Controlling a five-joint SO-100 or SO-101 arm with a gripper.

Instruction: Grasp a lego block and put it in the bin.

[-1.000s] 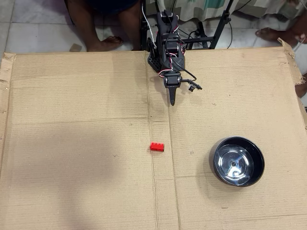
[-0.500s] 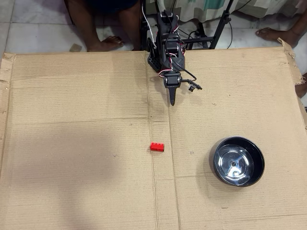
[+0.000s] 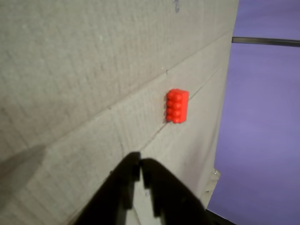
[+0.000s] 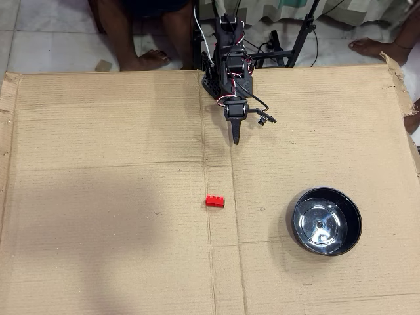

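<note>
1. End effector [image 3: 140, 176]: in the wrist view its two black fingers enter from the bottom edge, tips pressed almost together with only a thin slit between them, pinching nothing. In the overhead view the end effector [image 4: 235, 139] points down the picture from the arm [image 4: 228, 59] at the top centre.
2. Lego block [image 3: 177, 106]: a small bright red studded brick lying flat on the counter [image 3: 84, 84], beyond the fingertips and slightly to their right in the wrist view, clear of them. In the overhead view the lego block [image 4: 214, 201] sits beside a vertical crease, below the end effector.
3. Counter [image 4: 98, 197]: brown corrugated cardboard with fold lines.
4. Bin [image 4: 326, 220]: a round black bowl with a glossy, reflective inside, standing well to the right of the lego block in the overhead view.
</note>
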